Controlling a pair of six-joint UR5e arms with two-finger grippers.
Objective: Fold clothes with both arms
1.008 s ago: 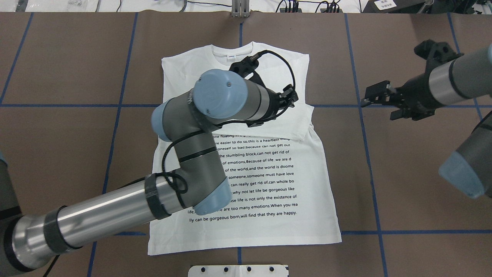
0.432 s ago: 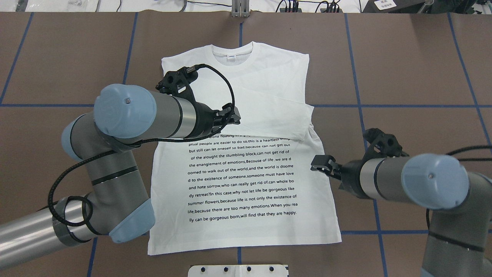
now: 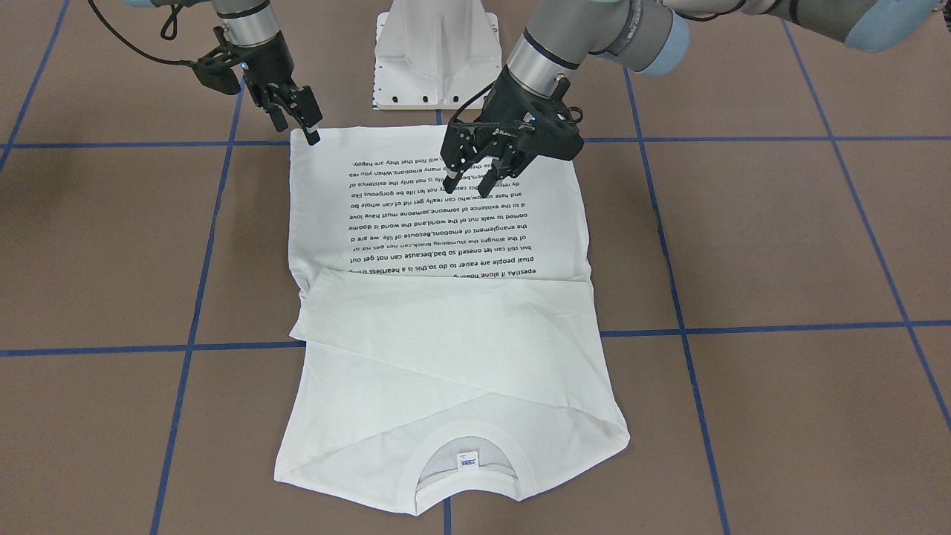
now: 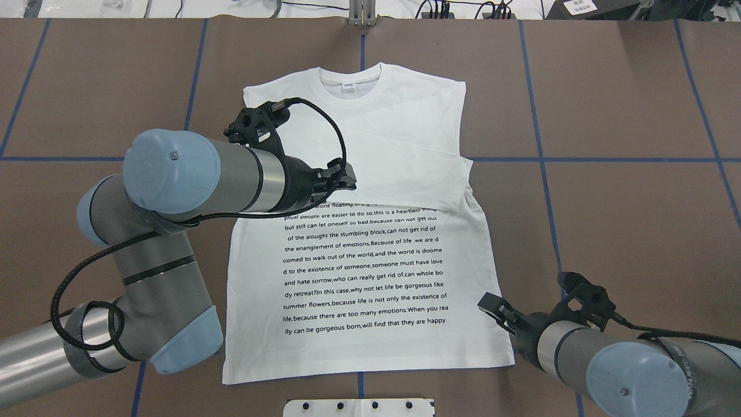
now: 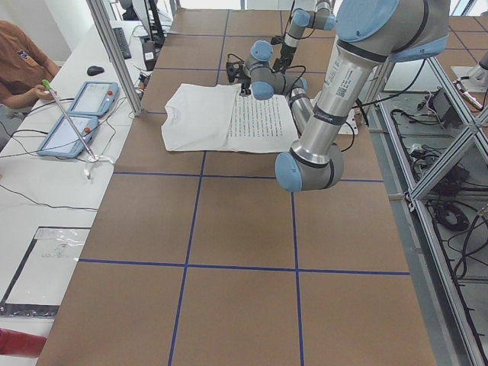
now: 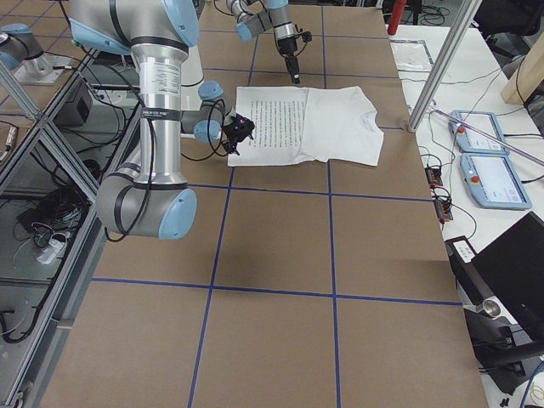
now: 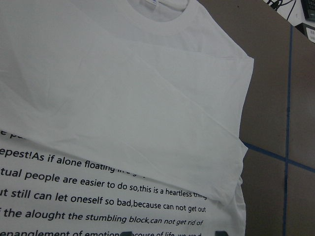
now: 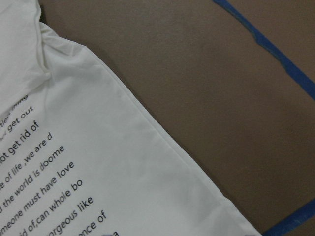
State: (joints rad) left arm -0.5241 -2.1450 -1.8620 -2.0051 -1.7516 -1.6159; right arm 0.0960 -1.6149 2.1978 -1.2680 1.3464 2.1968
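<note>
1. While both arms hover, the T-shirt point(image 4: 405, 127) lies flat and print-up on the table point(image 4: 608, 231). Its hem is toward the pedestal point(image 3: 435, 52) and its collar is at the far side. Both sleeves point(image 3: 446, 312) are folded in across the chest.
2. Left gripper point(image 3: 469, 177) is above the printed block, clear of the cloth. Its fingers are partly open with nothing between them.
3. Right gripper point(image 3: 299, 126) is right by the hem corner on the robot's right. Its fingers are apart and empty. Neither tip touches the fabric.
4. Handling guess: thin cotton, so light and limp with no stiffness. It will sag and crease from any pinch point. It isn't fragile, but the two layers can slip against each other.
5. Grip points: the two hem corners, one per arm. Pinch right at the edge through both layers, then carry the hem toward the collar. The right is nearly placed; the left would have to go to its own corner first.
6. Risks:
   - An uneven lift would skew the fold line.
   - Dragging the cloth could pull the tucked sleeves out.
   - A single-layer pinch would leave the back panel behind.
</note>
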